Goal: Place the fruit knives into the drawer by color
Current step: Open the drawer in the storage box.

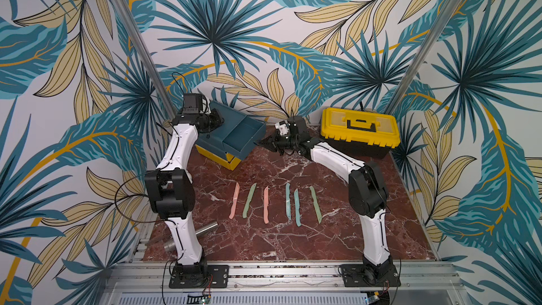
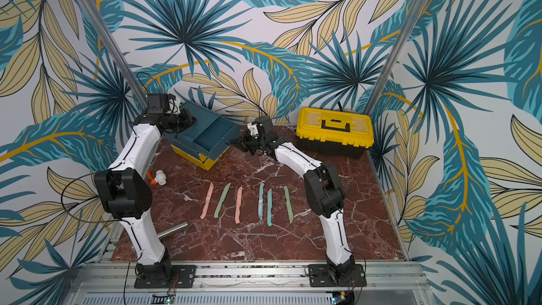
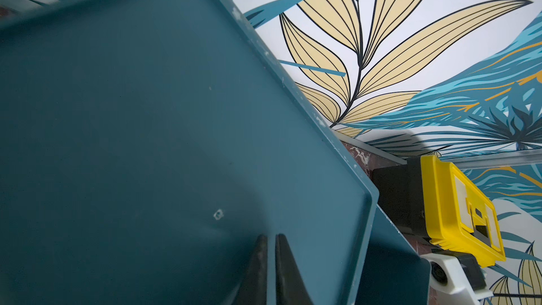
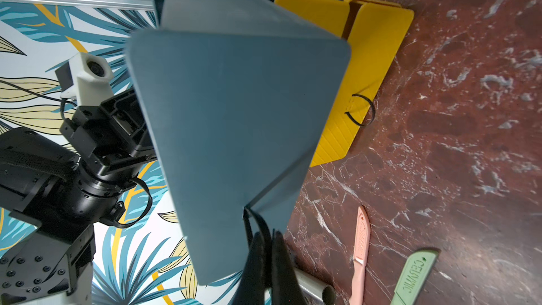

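The sage green knife (image 4: 413, 277) is embossed CERAMIC. With the other fruit knives (image 1: 266, 205) it lies in a row on the marble table (image 1: 293, 242), well apart from the drawer chest (image 1: 223, 118) at the back. The chest's teal drawer (image 1: 247, 134) stands pulled out, empty. The right gripper (image 4: 265, 234) pinches its thin black ring pull (image 4: 247, 220). The left gripper (image 3: 272, 237), closed to a slit, sits against the chest's top.

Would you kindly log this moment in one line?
left tool shut at dark teal chest; right tool shut on black ring pull; teal drawer open; six plastic knives unpicked
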`<action>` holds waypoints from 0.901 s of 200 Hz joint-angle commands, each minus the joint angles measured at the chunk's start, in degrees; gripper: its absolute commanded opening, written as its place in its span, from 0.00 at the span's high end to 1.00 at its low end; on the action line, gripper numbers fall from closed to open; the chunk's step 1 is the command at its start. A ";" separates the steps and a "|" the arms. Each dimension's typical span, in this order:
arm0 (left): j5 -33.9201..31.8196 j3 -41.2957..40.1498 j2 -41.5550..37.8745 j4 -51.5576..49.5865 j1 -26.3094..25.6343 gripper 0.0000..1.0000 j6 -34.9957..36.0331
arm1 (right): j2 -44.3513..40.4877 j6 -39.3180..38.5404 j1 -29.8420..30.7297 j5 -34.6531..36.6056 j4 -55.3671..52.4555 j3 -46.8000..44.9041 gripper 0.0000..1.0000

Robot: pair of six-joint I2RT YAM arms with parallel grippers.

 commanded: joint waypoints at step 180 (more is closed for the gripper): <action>0.50 0.12 -1.12 -10.59 0.75 0.17 -1.20 | -22.26 -35.00 -3.74 17.91 -58.06 -10.70 0.16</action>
